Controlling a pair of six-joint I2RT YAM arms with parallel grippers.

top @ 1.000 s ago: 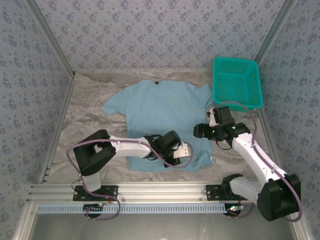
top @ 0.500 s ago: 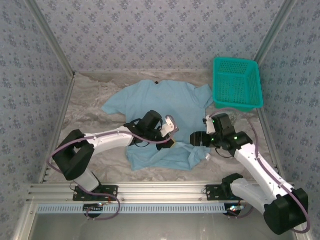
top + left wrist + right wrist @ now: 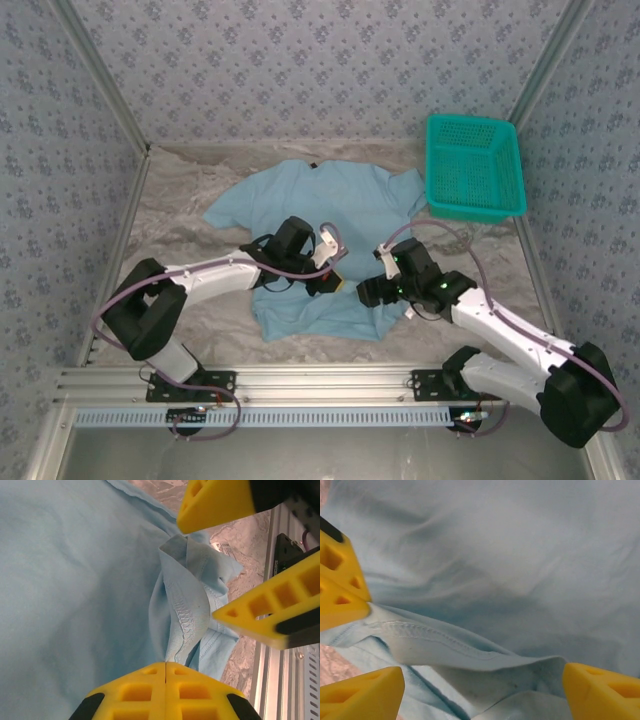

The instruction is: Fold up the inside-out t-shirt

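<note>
Right pincer (image 3: 360,294) slid left beside left pincer (image 3: 336,282) gripping t-shirt (image 3: 320,205); basket (image 3: 475,165) well apart.

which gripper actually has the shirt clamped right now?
The left gripper: its jaws are shut on a raised hem fold of the t-shirt. The right gripper stands open around that same fold, not pinching.

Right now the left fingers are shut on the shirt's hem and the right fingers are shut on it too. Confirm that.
The right ones are not. The left fingers are shut on the hem of the shirt; the right fingers stand wide open around it, as the right wrist view shows.
</note>
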